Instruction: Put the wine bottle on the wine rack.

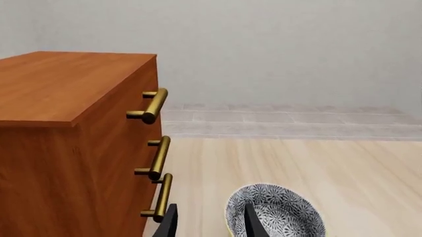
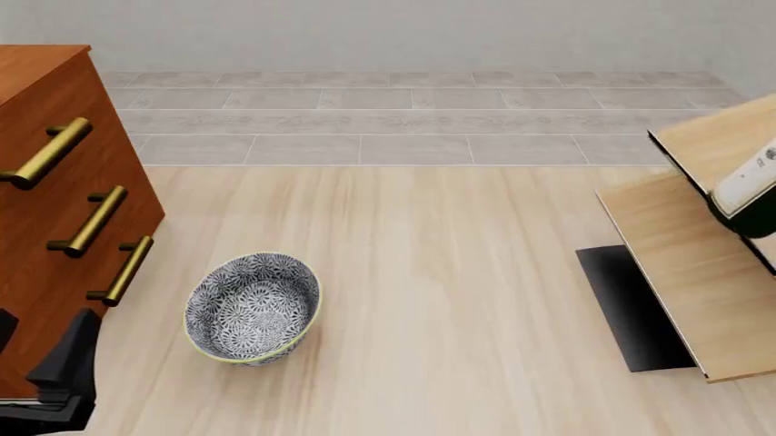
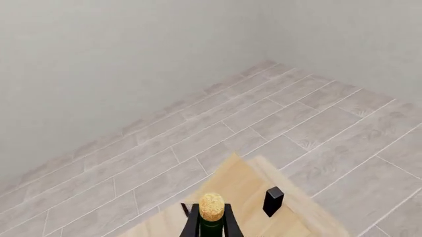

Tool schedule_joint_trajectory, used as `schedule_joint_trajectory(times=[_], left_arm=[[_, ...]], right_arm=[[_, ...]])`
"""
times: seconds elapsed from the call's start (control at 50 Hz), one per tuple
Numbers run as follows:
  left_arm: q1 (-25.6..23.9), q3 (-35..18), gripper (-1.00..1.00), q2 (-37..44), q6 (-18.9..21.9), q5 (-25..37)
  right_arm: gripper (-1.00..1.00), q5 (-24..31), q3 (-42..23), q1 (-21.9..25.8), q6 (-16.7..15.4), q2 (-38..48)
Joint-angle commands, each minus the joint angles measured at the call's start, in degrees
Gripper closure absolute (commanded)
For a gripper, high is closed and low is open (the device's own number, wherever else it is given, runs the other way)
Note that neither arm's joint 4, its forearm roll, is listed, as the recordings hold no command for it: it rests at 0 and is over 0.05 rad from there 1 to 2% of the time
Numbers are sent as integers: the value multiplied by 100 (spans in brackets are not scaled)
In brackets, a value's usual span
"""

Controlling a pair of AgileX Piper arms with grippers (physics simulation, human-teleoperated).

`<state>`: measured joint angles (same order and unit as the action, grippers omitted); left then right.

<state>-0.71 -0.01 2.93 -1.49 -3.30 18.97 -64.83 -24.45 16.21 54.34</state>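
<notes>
The wine bottle (image 2: pixel 744 184) shows at the right edge of the front view as a dark green end with a white label, lying over the pale wooden wine rack (image 2: pixel 679 263). In the right wrist view its tan cork and neck (image 3: pixel 212 207) sit between the fingers of my right gripper (image 3: pixel 212 225), which is shut on the neck above a rack panel (image 3: pixel 247 190). The right gripper is out of the front view. My left gripper (image 2: pixel 43 363) hangs open near the table's front left corner. In the left wrist view the left gripper (image 1: pixel 211 224) holds nothing.
A reddish-brown cabinet (image 2: pixel 49 118) with three brass handles stands at the left. A blue-patterned bowl (image 2: pixel 253 309) sits just right of it, near the left gripper. The rack's black base (image 2: pixel 631 309) lies on the table. Grey floor tiles lie beyond the table's far edge.
</notes>
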Motion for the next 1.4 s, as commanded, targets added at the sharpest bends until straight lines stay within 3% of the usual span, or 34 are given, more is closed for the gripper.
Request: schedule_joint_trajectory(times=[0.02, 1.4], left_arm=[[-5, 1, -100, 35, 4, -8], [-19, 1, -100, -150, 2, 260]], right_arm=[[100, -144, 27, -171, 119, 96], [100, -1247, 488, -1307, 198, 1562]])
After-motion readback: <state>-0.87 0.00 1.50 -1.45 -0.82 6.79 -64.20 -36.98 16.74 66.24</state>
